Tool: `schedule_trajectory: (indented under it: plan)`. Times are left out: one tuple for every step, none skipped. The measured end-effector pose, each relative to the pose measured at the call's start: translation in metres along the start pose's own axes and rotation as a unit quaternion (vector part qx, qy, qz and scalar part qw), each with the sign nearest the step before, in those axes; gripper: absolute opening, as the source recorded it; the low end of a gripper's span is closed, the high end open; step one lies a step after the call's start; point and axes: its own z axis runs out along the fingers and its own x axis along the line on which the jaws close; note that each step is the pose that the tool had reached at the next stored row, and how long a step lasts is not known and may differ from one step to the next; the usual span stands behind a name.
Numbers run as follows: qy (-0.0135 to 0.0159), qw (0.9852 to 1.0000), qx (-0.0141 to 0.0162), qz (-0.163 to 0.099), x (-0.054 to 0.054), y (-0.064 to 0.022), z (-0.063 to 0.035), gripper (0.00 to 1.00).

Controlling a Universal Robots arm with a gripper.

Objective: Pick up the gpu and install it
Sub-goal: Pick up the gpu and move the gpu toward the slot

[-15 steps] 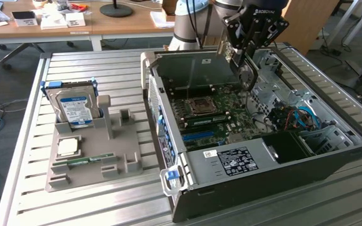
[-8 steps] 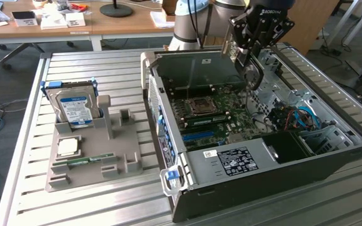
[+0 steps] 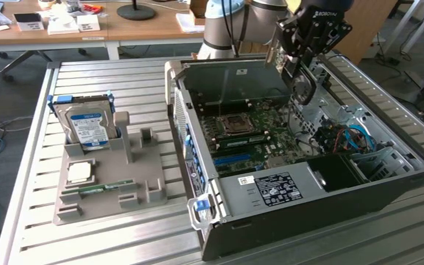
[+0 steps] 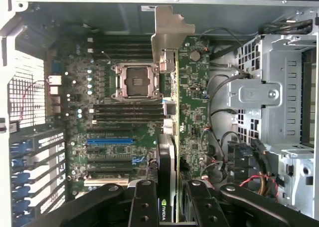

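My gripper (image 3: 299,59) is shut on the gpu (image 3: 301,84), which hangs on edge above the open computer case (image 3: 388,193), over the far side of the motherboard (image 3: 245,135). In the wrist view the gpu (image 4: 174,112) is seen edge-on: silver end bracket (image 4: 167,32) far from the camera, green board edge, black cooler nearer. The black fingers (image 4: 144,202) of my gripper (image 4: 172,204) clamp it from both sides. Below it lie the motherboard (image 4: 194,112) with its CPU socket (image 4: 135,81) and slots.
In the exterior view's left, a grey holder (image 3: 109,182) carries a silver hard drive (image 3: 86,127), a CPU chip (image 3: 79,172) and a memory stick (image 3: 105,187). Drive cage and cables (image 3: 352,138) crowd the case's right side. A desk (image 3: 86,27) stands behind the slatted table.
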Motion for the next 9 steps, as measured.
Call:
schedule_trajectory:
  plan:
    - [0.0,1.0,0.0,0.0,-0.002,0.0001,0.0,0.27]
    - [0.0,1.0,0.0,0.0,-0.004,0.0001,0.0001,0.27]
    - [0.0,1.0,0.0,0.0,-0.006,0.0002,0.0002,0.27]
    - [0.0,1.0,0.0,0.0,-0.007,0.0003,0.0002,0.27]
    - [0.0,1.0,0.0,0.0,-0.009,0.0003,0.0003,0.27]
    - [0.0,1.0,0.0,0.0,-0.011,0.0004,0.0003,0.27]
    - [0.0,1.0,0.0,0.0,-0.012,0.0005,0.0003,0.27]
    - [0.0,1.0,0.0,0.0,-0.013,0.0005,0.0003,0.27]
    - [0.0,1.0,0.0001,0.0,-0.014,0.0005,0.0004,0.27]
